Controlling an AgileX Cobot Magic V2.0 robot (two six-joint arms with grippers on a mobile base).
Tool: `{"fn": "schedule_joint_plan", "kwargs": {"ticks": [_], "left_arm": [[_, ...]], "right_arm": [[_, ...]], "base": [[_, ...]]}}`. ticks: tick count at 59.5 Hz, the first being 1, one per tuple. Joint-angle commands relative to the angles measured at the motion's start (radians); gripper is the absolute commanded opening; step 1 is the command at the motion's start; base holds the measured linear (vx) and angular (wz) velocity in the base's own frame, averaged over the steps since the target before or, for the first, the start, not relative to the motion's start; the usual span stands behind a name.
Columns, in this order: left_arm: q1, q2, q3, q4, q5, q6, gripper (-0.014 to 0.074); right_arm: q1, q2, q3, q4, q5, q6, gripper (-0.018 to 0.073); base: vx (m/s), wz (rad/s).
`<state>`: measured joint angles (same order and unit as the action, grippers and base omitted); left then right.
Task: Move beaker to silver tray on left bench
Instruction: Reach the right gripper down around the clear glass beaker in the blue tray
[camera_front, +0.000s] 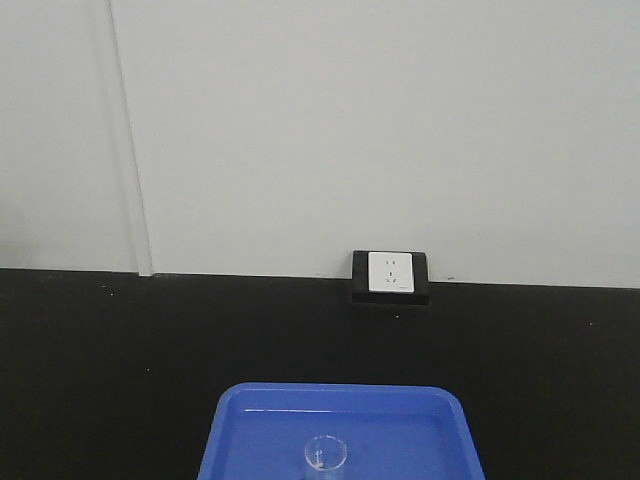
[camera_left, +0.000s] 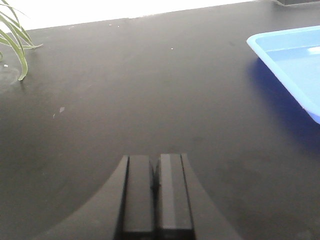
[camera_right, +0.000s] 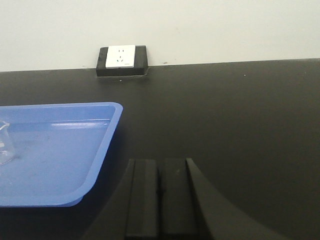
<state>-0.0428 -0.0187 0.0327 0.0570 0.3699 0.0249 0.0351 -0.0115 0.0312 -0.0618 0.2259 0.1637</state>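
Note:
A small clear empty beaker (camera_front: 325, 455) stands upright in a bright blue plastic tray (camera_front: 250, 420) on a matte black bench top (camera_front: 100, 360). Its edge shows at the far left of the right wrist view (camera_right: 4, 145). My left gripper (camera_left: 155, 165) is shut and empty, low over the black top, left of the blue tray (camera_left: 295, 55). My right gripper (camera_right: 160, 167) is shut and empty, just right of the blue tray (camera_right: 55, 150). The silver tray is out of view.
A white socket in a black housing (camera_front: 390, 277) sits at the back of the bench against the pale wall. Green plant leaves (camera_left: 15, 40) hang at the far left of the left wrist view.

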Motion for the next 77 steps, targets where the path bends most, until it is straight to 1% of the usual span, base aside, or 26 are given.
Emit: {"fn": "schedule_joint_plan", "kwargs": {"ticks": [1,7,10,13,18,20,23,28,38,44,49,55,65,72,77], "left_arm": [[-0.008,-0.007,0.02,-0.003,-0.075,-0.002,0.0001],[-0.008,-0.007,0.02,-0.003,-0.075,-0.002,0.0001],[-0.008,-0.007,0.02,-0.003,-0.075,-0.002,0.0001],[-0.008,-0.007,0.02,-0.003,-0.075,-0.002,0.0001],[-0.008,-0.007,0.02,-0.003,-0.075,-0.002,0.0001],[-0.008,-0.007,0.02,-0.003,-0.075,-0.002,0.0001],[-0.008,-0.007,0.02,-0.003,-0.075,-0.002,0.0001],[-0.008,-0.007,0.02,-0.003,-0.075,-0.002,0.0001],[-0.008,-0.007,0.02,-0.003,-0.075,-0.002,0.0001],[-0.008,-0.007,0.02,-0.003,-0.075,-0.002,0.0001],[-0.008,-0.007,0.02,-0.003,-0.075,-0.002,0.0001],[-0.008,-0.007,0.02,-0.003,-0.075,-0.002,0.0001],[-0.008,-0.007,0.02,-0.003,-0.075,-0.002,0.0001],[-0.008,-0.007,0.02,-0.003,-0.075,-0.002,0.0001],[-0.008,-0.007,0.02,-0.003,-0.075,-0.002,0.0001]], "right_arm": [[-0.006,-0.012,0.006,-0.01,-0.084,0.002,-0.0011],[-0.006,-0.012,0.006,-0.01,-0.1,0.002,-0.0011],[-0.006,-0.012,0.006,-0.012,-0.131,0.002,-0.0011],[-0.006,-0.012,0.002,-0.013,-0.195,-0.002,-0.0011],[-0.006,-0.01,-0.006,-0.011,-0.369,-0.001,-0.0011],[-0.006,-0.004,-0.023,-0.01,-0.416,-0.001,-0.0011],[-0.006,0.012,-0.058,-0.01,-0.442,-0.002,-0.0011],[-0.006,0.09,-0.161,-0.01,-0.444,-0.012,-0.0011],[-0.006,0.427,-0.388,-0.01,-0.493,-0.104,-0.0011],[-0.006,0.618,-0.505,-0.01,-0.541,-0.107,-0.0011],[-0.006,0.766,-0.585,-0.01,-0.541,-0.106,-0.0011],[-0.006,0.879,-0.624,-0.01,-0.554,-0.105,-0.0011],[-0.006,1.006,-0.632,-0.01,-0.581,-0.099,0.0],[-0.006,1.057,-0.632,-0.01,-0.581,-0.078,0.0043],[-0.006,1.095,-0.632,-0.01,-0.582,-0.076,0.0112]], "base": [[0.0,0.0],[0.0,0.0],[0.0,0.0],[0.0,0.0],[0.0,0.0],[0.0,0.0],[0.0,0.0],[0.0,0.0],[0.0,0.01],[0.0,0.0],[0.0,0.0],[0.0,0.0],[0.0,0.0],[0.0,0.0],[0.0,0.0]]}}
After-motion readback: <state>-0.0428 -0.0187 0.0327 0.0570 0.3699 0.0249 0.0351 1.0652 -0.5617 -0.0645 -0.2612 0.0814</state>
